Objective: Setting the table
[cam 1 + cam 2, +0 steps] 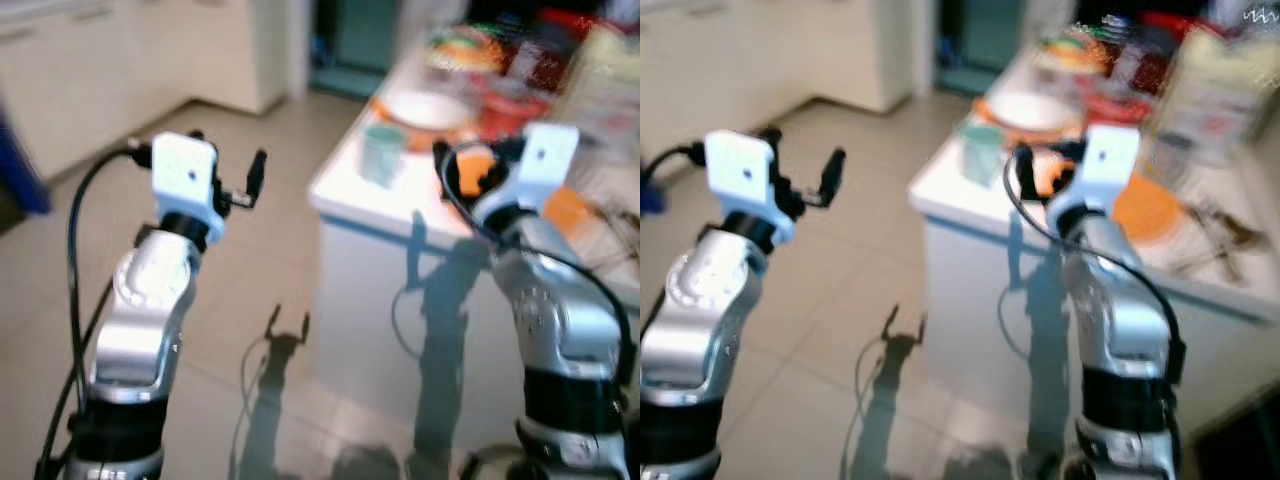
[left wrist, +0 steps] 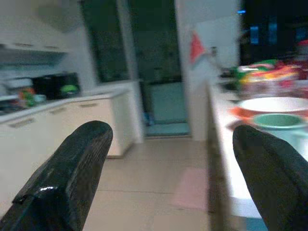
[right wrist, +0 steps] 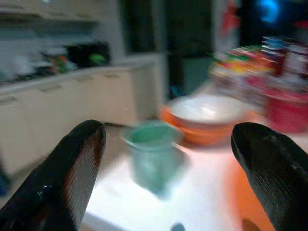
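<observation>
Both hands are held spread and empty. The right hand (image 3: 163, 168) is raised near the green cup (image 1: 382, 152) on the white desk (image 1: 400, 205). The left hand (image 2: 168, 168) is held over the floor.

On the table (image 1: 400, 205), a cup (image 1: 382, 153) stands near the corner, a bowl (image 1: 430, 108) just behind it.

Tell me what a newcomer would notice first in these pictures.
Two silver arms reach forward, the left hand open over the tiled floor, the right hand open at the near corner of a white table. A green cup stands on that corner, with a white bowl on an orange plate behind it and bright clutter beyond.
</observation>
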Motion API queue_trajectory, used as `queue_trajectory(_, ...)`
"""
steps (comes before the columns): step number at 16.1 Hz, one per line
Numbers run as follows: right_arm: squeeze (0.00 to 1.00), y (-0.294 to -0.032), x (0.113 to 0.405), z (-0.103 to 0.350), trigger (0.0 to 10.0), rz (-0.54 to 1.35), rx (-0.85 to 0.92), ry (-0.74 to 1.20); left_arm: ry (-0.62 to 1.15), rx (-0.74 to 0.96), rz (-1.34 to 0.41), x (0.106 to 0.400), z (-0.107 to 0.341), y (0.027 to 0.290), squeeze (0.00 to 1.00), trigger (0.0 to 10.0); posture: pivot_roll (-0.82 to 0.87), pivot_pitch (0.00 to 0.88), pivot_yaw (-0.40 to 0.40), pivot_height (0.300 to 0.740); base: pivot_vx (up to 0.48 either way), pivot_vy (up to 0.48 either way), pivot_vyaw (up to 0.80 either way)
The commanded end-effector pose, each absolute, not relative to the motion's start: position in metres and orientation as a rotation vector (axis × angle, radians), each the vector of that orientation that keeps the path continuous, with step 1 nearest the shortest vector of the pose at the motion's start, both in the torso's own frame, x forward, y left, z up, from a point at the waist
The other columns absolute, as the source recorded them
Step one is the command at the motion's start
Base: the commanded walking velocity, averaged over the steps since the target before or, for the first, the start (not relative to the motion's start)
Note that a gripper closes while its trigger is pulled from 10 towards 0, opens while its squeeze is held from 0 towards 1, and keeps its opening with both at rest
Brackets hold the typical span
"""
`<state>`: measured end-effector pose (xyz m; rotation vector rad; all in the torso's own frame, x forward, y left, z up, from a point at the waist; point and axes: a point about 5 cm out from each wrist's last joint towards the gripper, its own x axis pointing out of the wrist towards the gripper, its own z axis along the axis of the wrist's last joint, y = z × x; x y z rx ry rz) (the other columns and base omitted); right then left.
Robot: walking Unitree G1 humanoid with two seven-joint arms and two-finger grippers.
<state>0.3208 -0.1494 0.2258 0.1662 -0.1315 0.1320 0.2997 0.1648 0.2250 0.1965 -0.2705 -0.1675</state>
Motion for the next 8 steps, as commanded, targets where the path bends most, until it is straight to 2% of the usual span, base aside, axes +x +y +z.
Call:
queue_trajectory(1,0.0,-0.1546,0.3203,0.2314,10.0,0.126,0.166,-0.152,-0.271,0.194,-0.173,0.3004,0.2279,0.1628,0.0,10.0,0.05,0.0,-0.037,0.74,0.472,0.0,0.0)
queue_trajectory(5,0.0,-0.1562,0.3205,0.2342,10.0,0.116,0.172,-0.152,-0.272,0.2,-0.182,0.3005,0.229,0.1624,0.0,10.0,0.05,0.0,-0.034,0.74,0.476,0.0,0.0)
queue_trajectory(8,0.0,-0.1566,0.3206,0.2406,10.0,0.119,0.176,-0.163,-0.272,0.2,-0.185,0.3004,0.2296,0.1626,0.0,10.0,0.05,0.0,-0.033,0.74,0.472,0.0,-0.8)
